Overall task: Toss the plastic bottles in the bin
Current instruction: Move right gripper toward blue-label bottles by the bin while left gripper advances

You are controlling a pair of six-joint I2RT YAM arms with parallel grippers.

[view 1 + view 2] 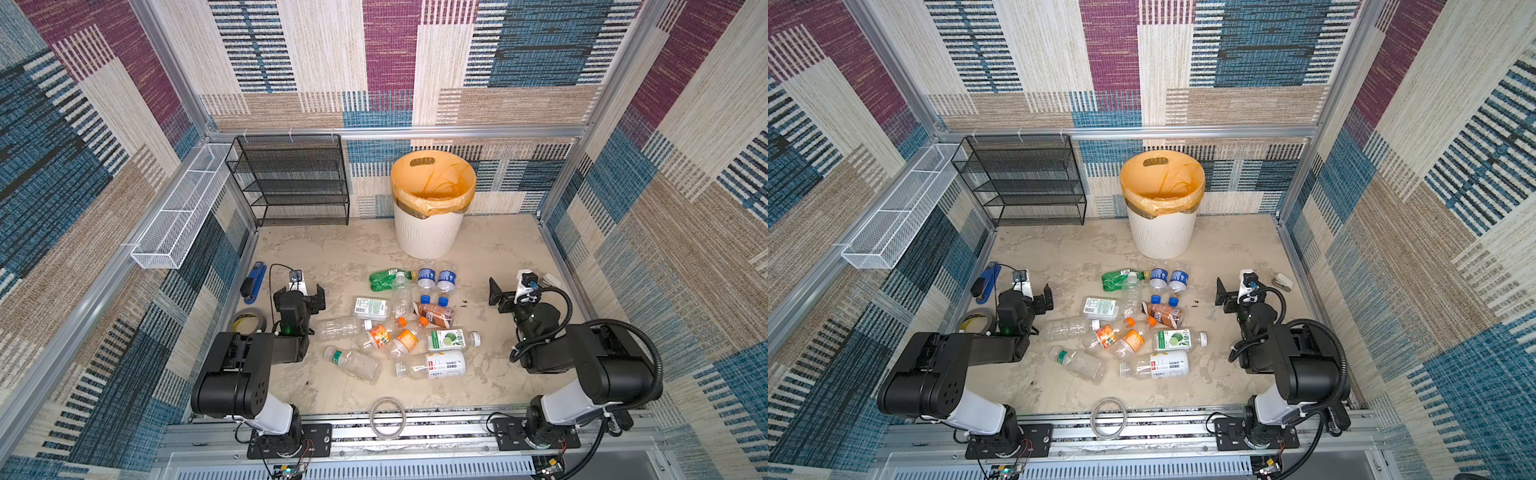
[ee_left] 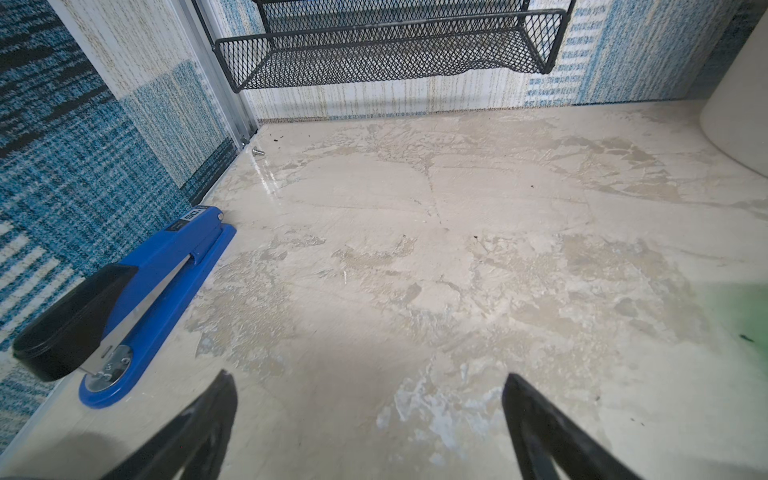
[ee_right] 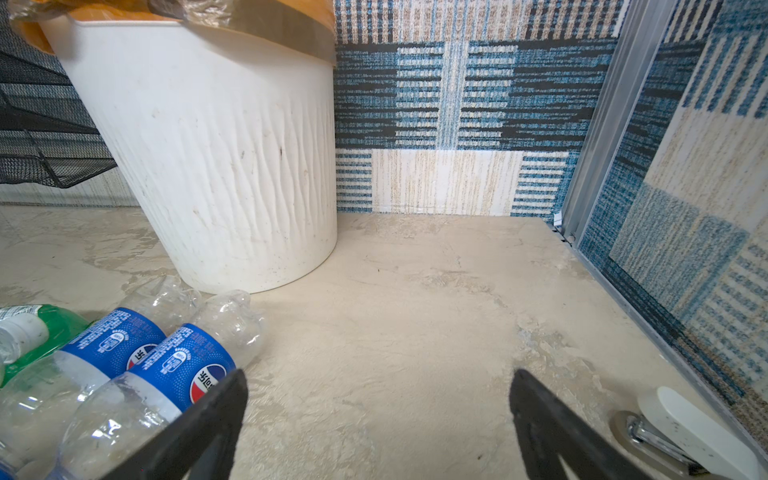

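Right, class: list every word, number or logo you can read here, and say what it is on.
"50": small label on the blue stapler.
Round red, white and blue logo, no words: on the two blue-label bottles; the large Chinese characters beside it, seen sideways, end in "可乐" (cola); the fine print is unreadable.
Labels and barcodes on the other bottles: too small to read.

In the right wrist view the blue-labelled bottle (image 3: pixel 183 365) and the second blue-labelled bottle (image 3: pixel 112 340) beside it each carry the red, white and blue Pepsi globe. Chinese characters stand next to it (seen sideways). The fine white print around them is too small to read. In the left wrist view the blue stapler (image 2: pixel 158 282) bears a small tag near its hinge that seems to read "50". In a top view the white-labelled bottle (image 1: pixel 440 365) shows a barcode with illegible digits. The green-and-white-labelled bottle (image 1: pixel 451 340) shows a lime picture with unreadable lettering.
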